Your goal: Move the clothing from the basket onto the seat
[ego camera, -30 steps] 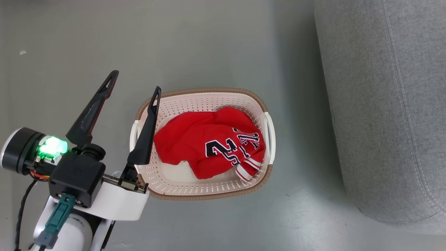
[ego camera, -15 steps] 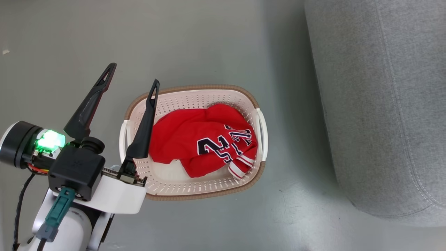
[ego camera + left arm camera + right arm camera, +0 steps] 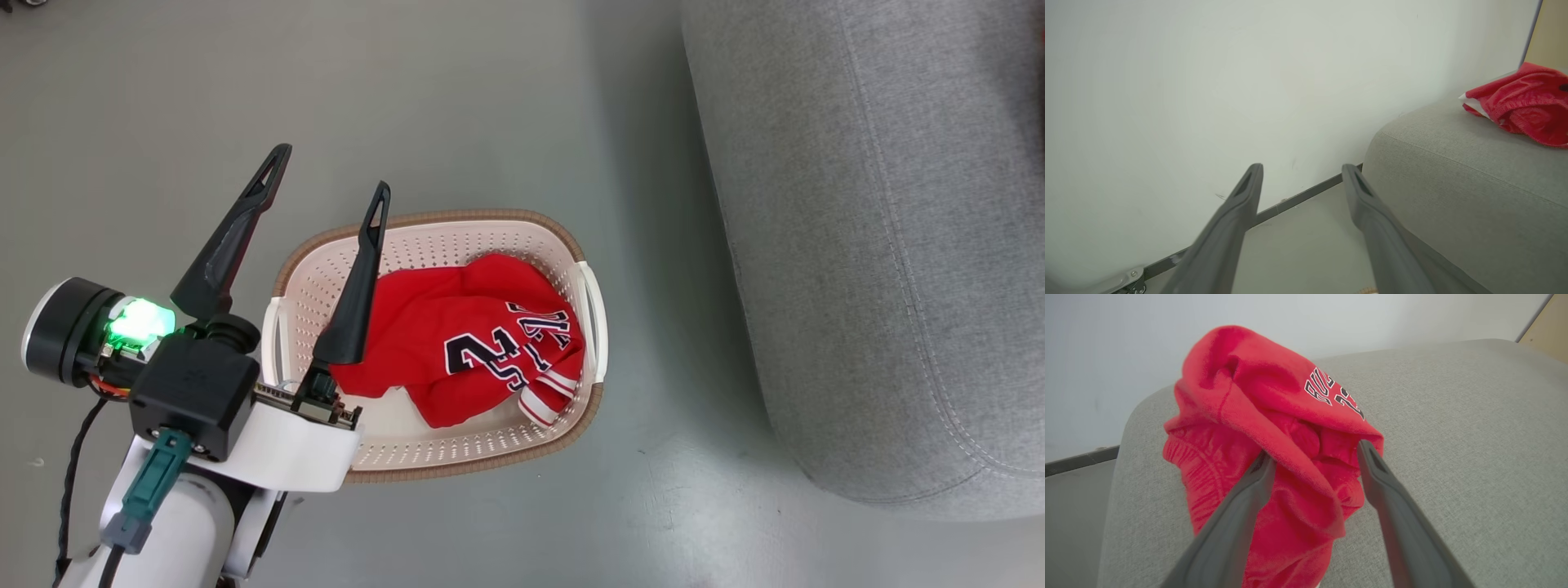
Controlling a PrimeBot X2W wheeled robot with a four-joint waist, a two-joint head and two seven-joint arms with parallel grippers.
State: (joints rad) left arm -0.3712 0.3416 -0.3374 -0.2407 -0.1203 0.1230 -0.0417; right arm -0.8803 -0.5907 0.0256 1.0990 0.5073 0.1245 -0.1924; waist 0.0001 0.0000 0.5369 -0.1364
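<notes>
My left gripper [image 3: 331,170] hangs over the left end of the cream plastic laundry basket [image 3: 457,222] with holes and a brown rim. Its jaws are spread wide, with nothing in them. The red jersey [image 3: 424,327] with black-and-white letters lies in the basket. My right gripper [image 3: 1315,451] has its jaws spread around the crumpled red shorts [image 3: 1241,400], which lie on the big grey fabric seat [image 3: 1453,416].

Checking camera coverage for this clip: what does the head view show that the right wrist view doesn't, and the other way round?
Head view, not right wrist view: the basket with the red jersey lying in it, and the open left gripper. Right wrist view, not head view: the red shorts heaped up, the right gripper with its fingers spread either side of them, and a pale wall behind. Both: the grey seat and the floor.
</notes>
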